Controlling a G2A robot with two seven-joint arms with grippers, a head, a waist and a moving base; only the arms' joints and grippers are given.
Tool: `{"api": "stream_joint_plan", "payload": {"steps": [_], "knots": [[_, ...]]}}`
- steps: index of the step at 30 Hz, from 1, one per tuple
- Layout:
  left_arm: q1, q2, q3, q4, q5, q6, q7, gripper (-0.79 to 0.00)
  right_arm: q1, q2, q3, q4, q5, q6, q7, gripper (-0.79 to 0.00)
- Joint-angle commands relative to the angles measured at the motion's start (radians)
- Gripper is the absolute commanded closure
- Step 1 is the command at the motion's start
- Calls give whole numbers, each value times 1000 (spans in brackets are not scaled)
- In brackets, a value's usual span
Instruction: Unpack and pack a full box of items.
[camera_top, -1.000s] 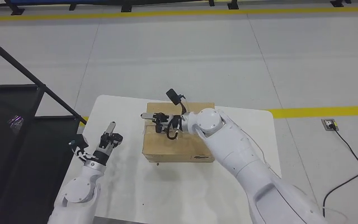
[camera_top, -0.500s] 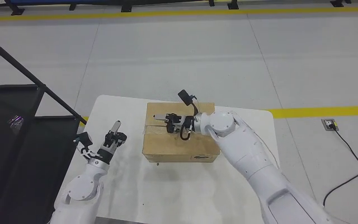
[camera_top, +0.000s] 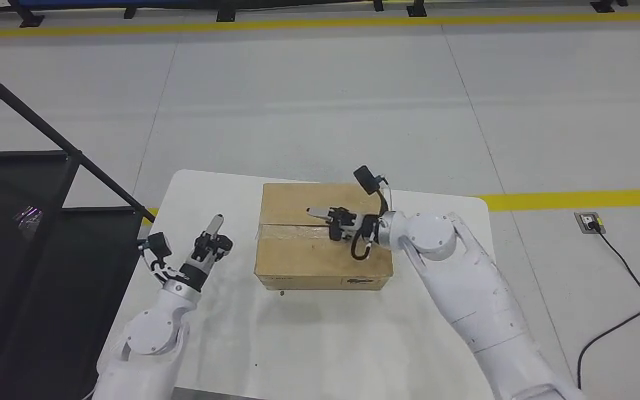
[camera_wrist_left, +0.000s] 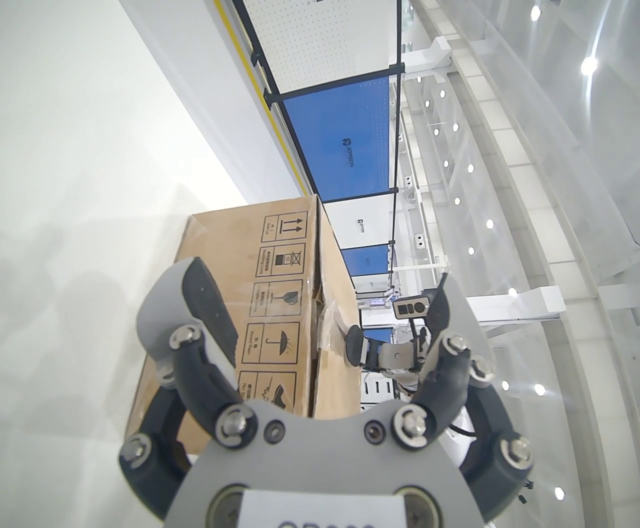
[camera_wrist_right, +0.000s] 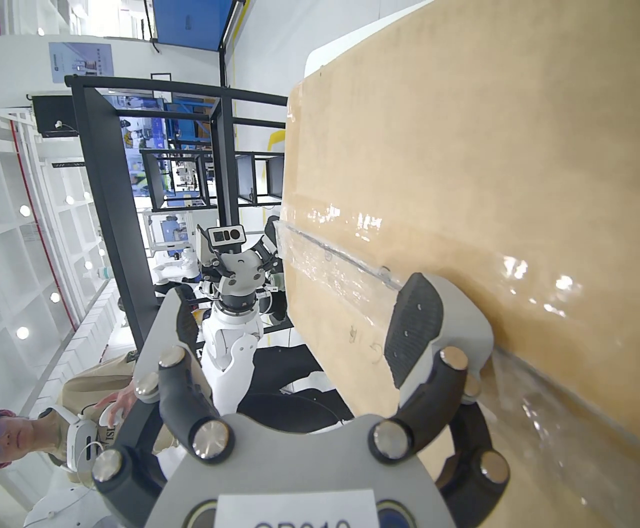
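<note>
- Top view, nearest you: your left gripper (camera_top: 218, 232) hovers over the smooth white table (camera_top: 300, 340), just beside the box's left wall. Its black-padded fingers are spread wide.
- The rectangular brown cardboard box (camera_top: 290, 260) sits mid-table with its flaps closed. Glossy, wrinkled clear tape (camera_wrist_right: 350, 260) runs along the centre seam.
- Your right gripper (camera_top: 328, 220) lies over the box top with its fingers apart, one dotted rubber pad (camera_wrist_right: 412, 325) at the taped seam.

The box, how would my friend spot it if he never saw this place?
Look at the white table. The box sits on it, toward the far edge, closed. It is the only brown cardboard thing there, with shiny clear tape along its top.
</note>
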Motion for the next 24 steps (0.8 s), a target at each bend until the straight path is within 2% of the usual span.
{"api": "stream_joint_plan", "payload": {"steps": [1, 9, 16, 24], "knots": [[-2, 0, 4, 1, 4, 1, -1, -785, -47, 16, 34, -77, -35, 39, -9, -785], [-7, 0, 9, 0, 10, 4, 1, -785, -130, 45, 114, -177, -82, 146, -64, -785], [-8, 1, 7, 4, 7, 7, 5, -785, -157, 55, 158, -196, -46, 158, -94, -785], [-19, 1, 8, 10, 7, 8, 2, -785, -219, 76, 235, -280, -31, 172, -127, -785]]}}
